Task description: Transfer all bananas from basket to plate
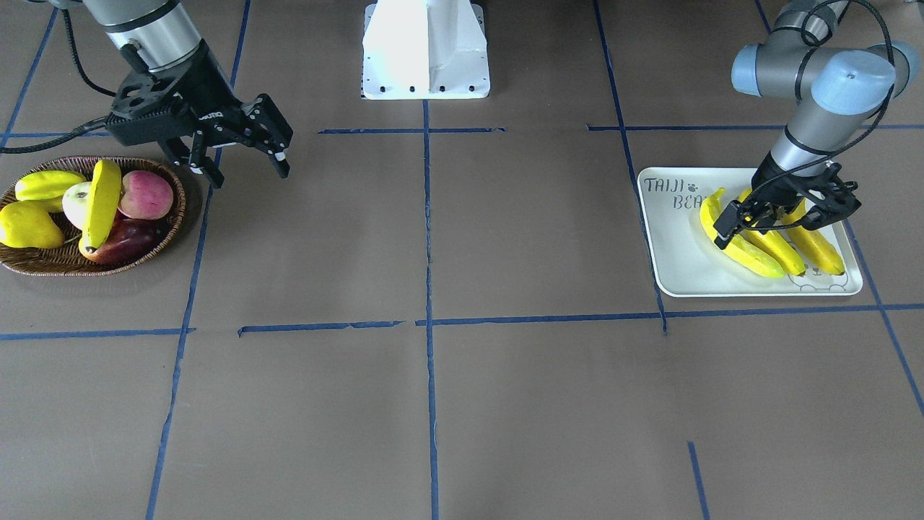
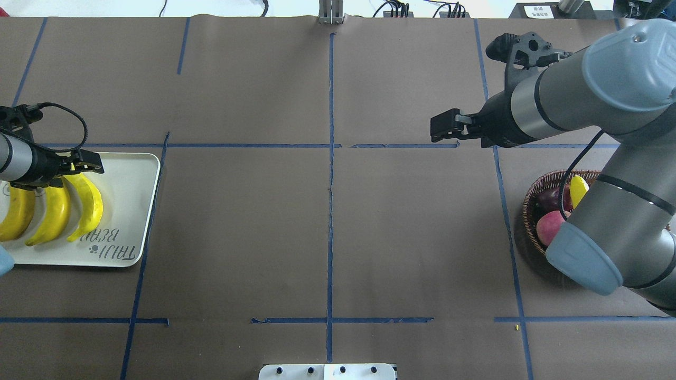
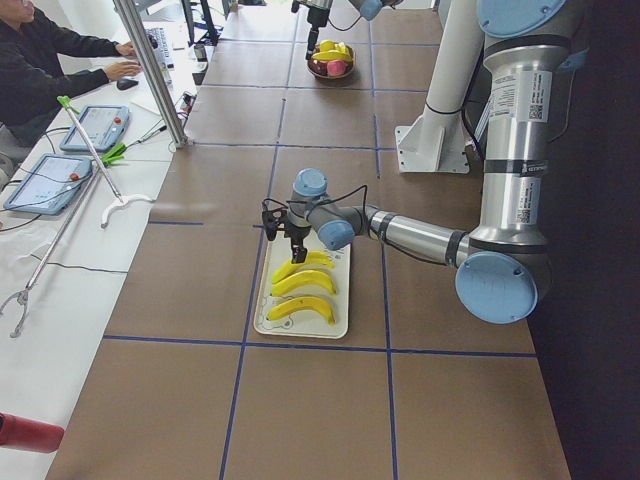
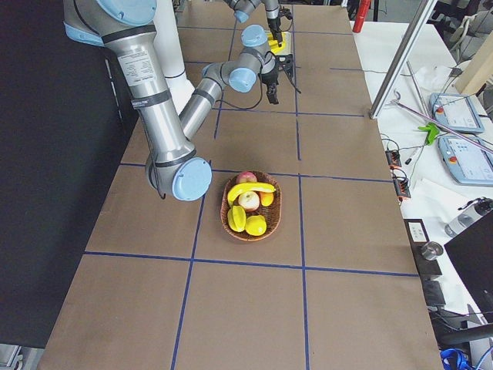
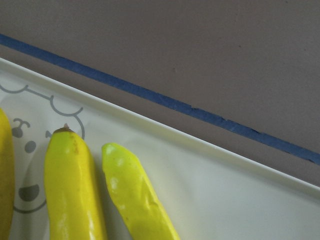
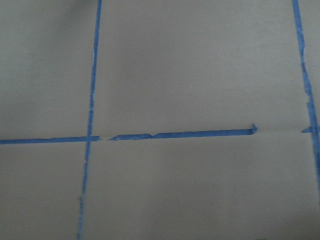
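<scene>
Three bananas (image 1: 776, 249) lie side by side on the pale plate (image 1: 678, 267), which carries "TAIJI BEAR" lettering. My left gripper (image 1: 776, 220) hangs low over them, open, holding nothing. The left wrist view shows two banana ends (image 5: 75, 190) on the plate (image 5: 225, 190). One more banana (image 1: 101, 202) lies across the fruit in the wicker basket (image 1: 43, 263). My right gripper (image 1: 245, 173) is open and empty, raised beside the basket on its inner side. In the overhead view the right arm hides most of the basket (image 2: 533, 195).
The basket also holds red-pink apples (image 1: 146, 193), short yellow fruits (image 1: 29, 225) and a dark purple fruit (image 1: 130, 240). The white robot base (image 1: 426, 50) stands at the table's middle edge. A seated person (image 3: 40, 70) with tablets is beyond the table's side opposite the base.
</scene>
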Tool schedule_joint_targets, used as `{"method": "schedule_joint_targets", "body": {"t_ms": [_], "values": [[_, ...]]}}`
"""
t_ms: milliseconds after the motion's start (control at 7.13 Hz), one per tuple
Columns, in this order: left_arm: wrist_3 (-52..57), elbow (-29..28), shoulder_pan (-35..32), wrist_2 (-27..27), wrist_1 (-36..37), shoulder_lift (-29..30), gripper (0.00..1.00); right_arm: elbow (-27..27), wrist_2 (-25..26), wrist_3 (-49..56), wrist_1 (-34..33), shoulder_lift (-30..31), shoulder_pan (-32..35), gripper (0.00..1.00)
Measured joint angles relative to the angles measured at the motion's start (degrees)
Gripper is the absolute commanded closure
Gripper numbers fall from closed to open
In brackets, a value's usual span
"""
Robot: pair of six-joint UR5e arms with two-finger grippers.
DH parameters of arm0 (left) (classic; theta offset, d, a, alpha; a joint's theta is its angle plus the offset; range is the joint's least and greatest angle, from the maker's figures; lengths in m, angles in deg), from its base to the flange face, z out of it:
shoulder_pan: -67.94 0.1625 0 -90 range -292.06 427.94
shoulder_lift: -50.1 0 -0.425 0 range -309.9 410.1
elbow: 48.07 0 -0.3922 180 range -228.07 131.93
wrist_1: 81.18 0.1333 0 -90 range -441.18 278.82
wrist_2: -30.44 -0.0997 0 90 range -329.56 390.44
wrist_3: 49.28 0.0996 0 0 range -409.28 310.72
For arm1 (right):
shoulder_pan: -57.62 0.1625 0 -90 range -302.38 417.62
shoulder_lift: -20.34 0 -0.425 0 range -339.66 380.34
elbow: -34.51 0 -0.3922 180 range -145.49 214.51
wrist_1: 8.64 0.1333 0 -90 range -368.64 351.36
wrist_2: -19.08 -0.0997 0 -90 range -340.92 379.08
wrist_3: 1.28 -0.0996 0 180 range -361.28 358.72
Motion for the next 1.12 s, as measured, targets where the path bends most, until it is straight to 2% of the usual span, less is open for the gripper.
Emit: {"method": "schedule_joint_targets", "body": {"t_ms": [280,561,841,1121], "values": [[-0.31,4.20,-0.01,1.99,0.22,0.13,0.00,-2.91,-0.71,9.79,-0.53,10.43,2.89,0.00],[-0.67,5.13,0.05,2.23,0.25,0.31,0.00,-4.89,-0.15,15.92,-0.02,19.71,3.52,0.00],[-0.78,5.19,0.14,2.21,0.26,0.36,0.00,-5.62,0.39,21.90,-0.07,24.64,3.44,0.00],[-0.84,5.02,0.28,2.22,0.20,0.36,0.00,-5.53,4.64,26.92,-0.51,28.04,-0.10,0.00]]}}
